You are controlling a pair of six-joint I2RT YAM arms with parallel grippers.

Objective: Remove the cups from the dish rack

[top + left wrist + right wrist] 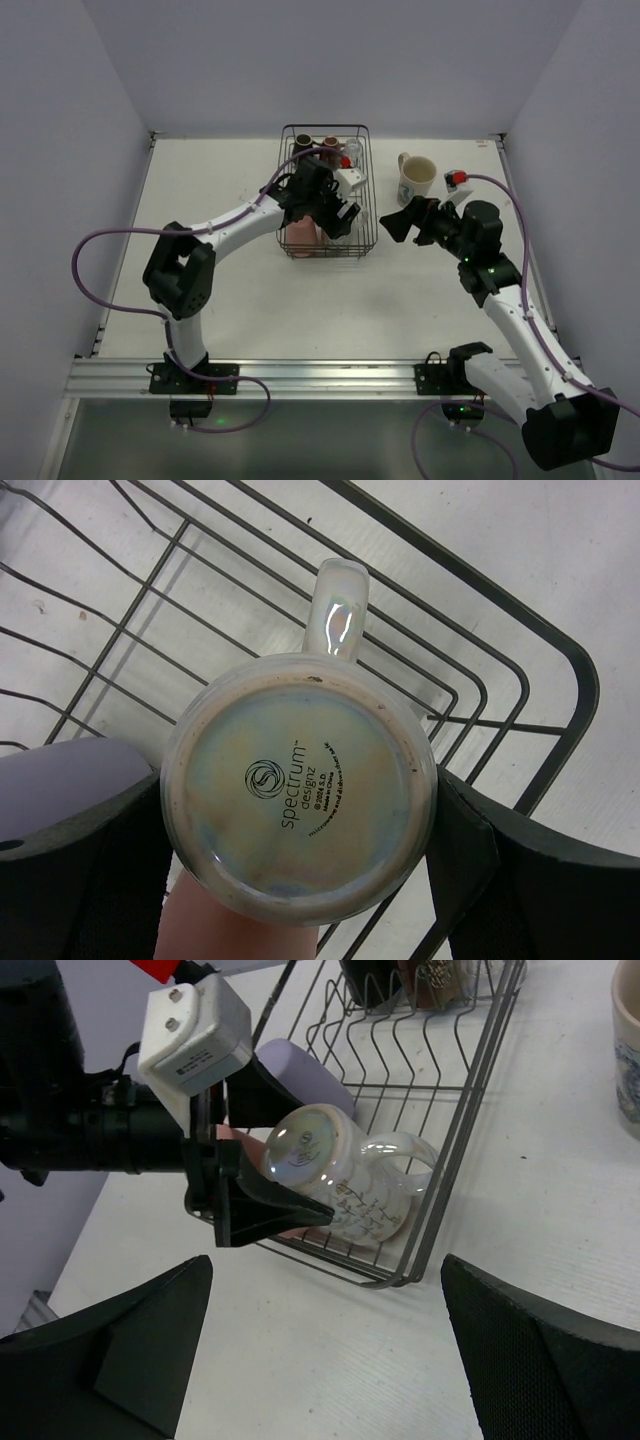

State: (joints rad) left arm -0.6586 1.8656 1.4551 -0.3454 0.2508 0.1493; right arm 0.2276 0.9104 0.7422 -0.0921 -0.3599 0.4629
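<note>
The black wire dish rack (pixel 366 200) stands mid-table. My left gripper (pixel 338 215) reaches into its near end and is shut on a pearly cream printed mug (pixel 300 790). The mug lies tilted on its side, base toward the wrist camera, handle (pixel 337 605) pointing away. The right wrist view shows that mug (pixel 350 1185) held between the left fingers (pixel 270 1215). A pink tumbler (pixel 230 935) and a lavender tumbler (pixel 310 1080) lie beside it. A dark mug (pixel 303 143), a brown mug (pixel 330 143) and a clear glass (pixel 353 152) stand at the rack's far end. My right gripper (pixel 405 222) is open and empty, right of the rack.
Another cream printed mug (pixel 415 178) stands upright on the table to the right of the rack; its edge shows in the right wrist view (pixel 628 1050). White walls enclose the table on three sides. The rack's near right corner (pixel 400 1275) lies just ahead of my right fingers.
</note>
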